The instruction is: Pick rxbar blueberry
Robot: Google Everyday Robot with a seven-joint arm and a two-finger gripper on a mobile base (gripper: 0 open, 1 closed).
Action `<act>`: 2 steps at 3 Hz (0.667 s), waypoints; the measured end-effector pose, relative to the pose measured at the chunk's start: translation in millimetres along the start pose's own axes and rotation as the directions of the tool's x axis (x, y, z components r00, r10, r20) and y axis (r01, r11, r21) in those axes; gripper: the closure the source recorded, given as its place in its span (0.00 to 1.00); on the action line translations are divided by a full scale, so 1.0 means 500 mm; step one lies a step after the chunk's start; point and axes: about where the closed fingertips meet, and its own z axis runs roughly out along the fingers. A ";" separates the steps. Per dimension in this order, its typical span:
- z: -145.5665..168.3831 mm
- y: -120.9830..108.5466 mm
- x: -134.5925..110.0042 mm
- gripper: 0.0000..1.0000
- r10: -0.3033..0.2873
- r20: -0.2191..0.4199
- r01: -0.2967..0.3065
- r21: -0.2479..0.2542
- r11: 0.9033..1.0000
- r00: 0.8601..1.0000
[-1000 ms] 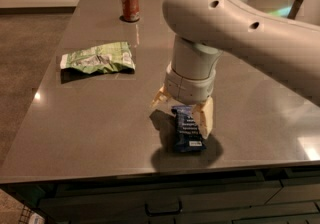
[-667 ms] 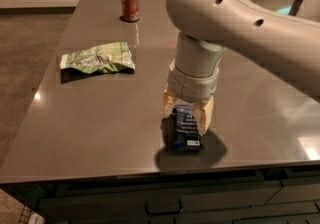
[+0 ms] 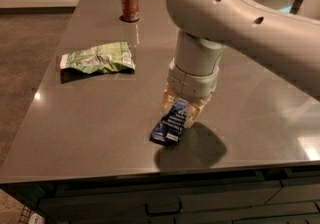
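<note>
Gripper [image 3: 183, 110] tight on tilted rxbar blueberry [image 3: 169, 127], above table [image 3: 90, 118] nr front edge

Gripper [image 3: 181, 110] above table [image 3: 90, 133] front half, clamped over rxbar blueberry [image 3: 169, 129], upper end hidden. Wrapper text unreadable. Arm [image 3: 240, 23] cut off at right edge. Can [image 3: 130, 3] label blurred.

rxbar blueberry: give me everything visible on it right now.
The rxbar blueberry is a small flat rectangular wrapper, dark blue with lines of white text, slightly glossy. Its upper end is pinched between the tan jaws of the gripper, which hangs over the front middle of the table. The bar is tilted, with its lower end pointing down and left, and a shadow lies on the tabletop beside it. Whether that lower corner touches the surface cannot be told.
</note>
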 end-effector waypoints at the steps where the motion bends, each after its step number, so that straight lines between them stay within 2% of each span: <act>1: -0.023 0.009 0.003 1.00 0.020 0.015 -0.020 0.021 1.000 1.000; 2: -0.060 0.009 0.001 1.00 0.058 0.036 -0.060 0.049 0.997 0.998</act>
